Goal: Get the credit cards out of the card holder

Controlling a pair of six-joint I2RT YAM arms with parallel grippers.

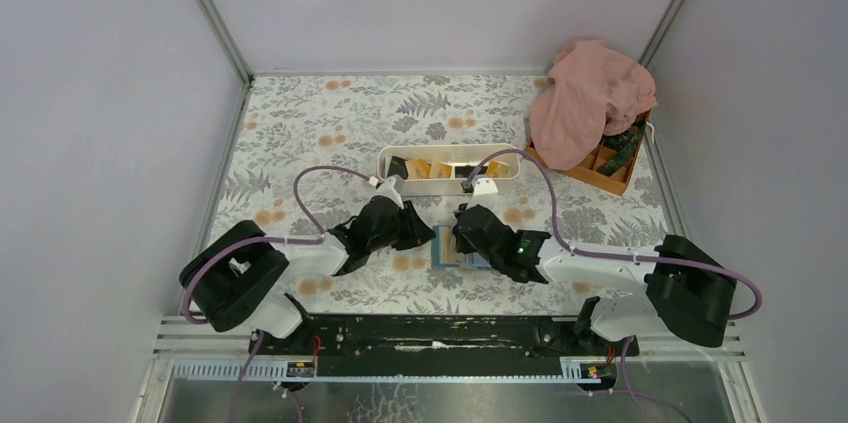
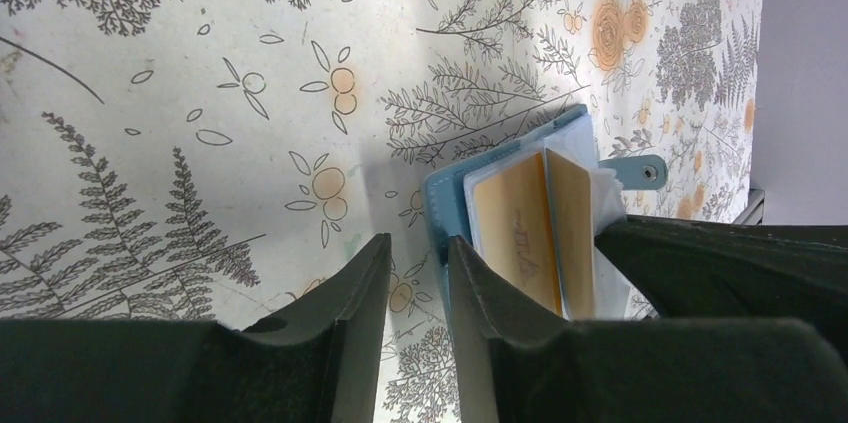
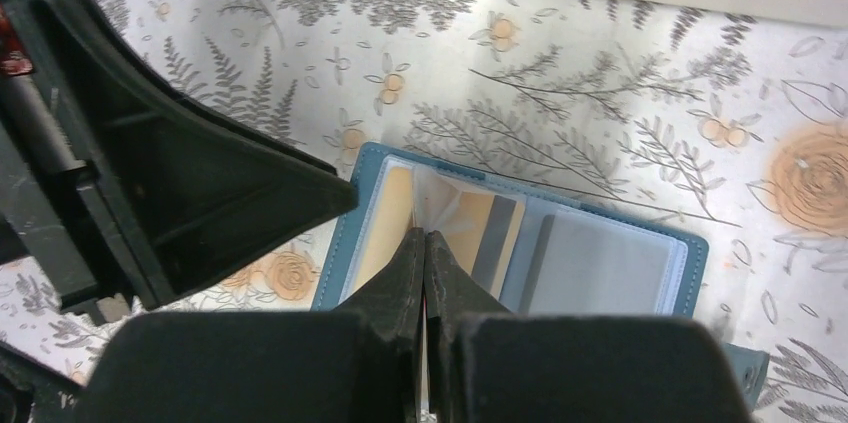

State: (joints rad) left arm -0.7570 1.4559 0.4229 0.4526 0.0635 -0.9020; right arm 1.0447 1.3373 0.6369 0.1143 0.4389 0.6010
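Both tools crowd the card holder (image 2: 445,198) from opposite sides. The left tool (image 2: 418,243) hangs low over the desk (image 2: 200,93), jaws spread a little with only patterned cloth between them. One of its fingers sits at the holder's blue edge, touching or just above it, I can't tell which. The right tool (image 3: 424,238) has its jaws pressed together, tips on a clear pocket leaf (image 3: 440,193) in the middle of the open holder; whether it truly pinches that leaf I can't say. From overhead the holder lies open and flat just below the centre of the frame, between the two tools. The credit cards (image 2: 515,228) that show are orange-yellow and sit in the pockets. Their long axis runs up the left wrist frame, straight away from the left tool, though the right one looks the nearer to them. I'd judge a pull would come back along that line, toward the lower edge. Room is tight there, with the right tool filling the lower right of that frame, while the desk to the upper left lies free. The white tray (image 1: 395,165) sits just above the holder overhead, and the orange box (image 1: 600,175) and pink cloth (image 1: 590,98) are well apart at upper right.
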